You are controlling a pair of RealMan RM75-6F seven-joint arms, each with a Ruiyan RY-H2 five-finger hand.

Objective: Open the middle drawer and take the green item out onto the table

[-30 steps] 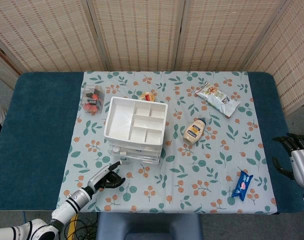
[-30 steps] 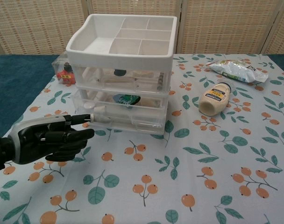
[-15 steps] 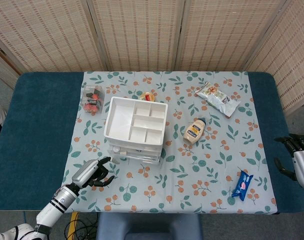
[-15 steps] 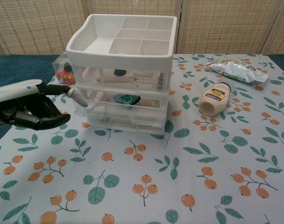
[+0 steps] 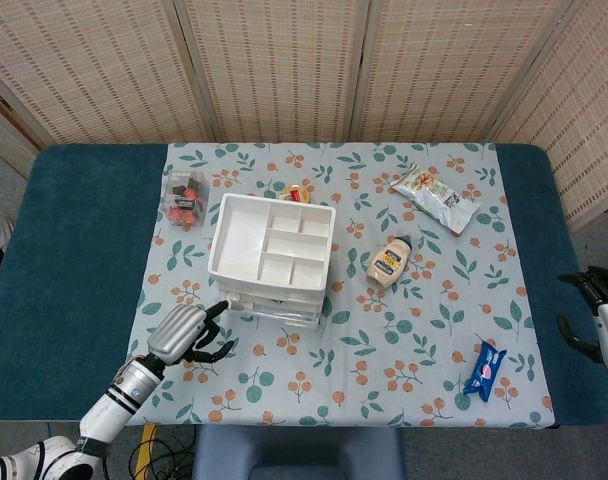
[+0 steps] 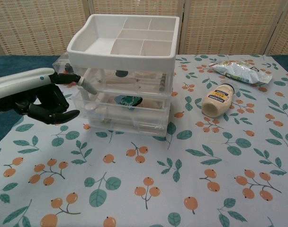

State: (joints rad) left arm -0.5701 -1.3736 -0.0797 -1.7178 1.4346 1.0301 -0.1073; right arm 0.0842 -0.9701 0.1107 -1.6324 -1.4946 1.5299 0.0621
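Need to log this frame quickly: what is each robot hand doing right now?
Left robot hand: holds nothing, one finger extended at the drawer unit, others curled.
Right robot hand: open, empty, at the table edge.

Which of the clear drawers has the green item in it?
The bottom drawer: the green item shows through its clear front, level with the left hand.

A white drawer unit (image 5: pixel 271 262) stands near the middle of the patterned cloth (image 5: pixel 404 340). The left hand (image 5: pixel 189 333) reaches its front-left corner, one finger extended toward it. The right hand (image 5: pixel 596 310) hangs off the table's right edge, fingers apart.
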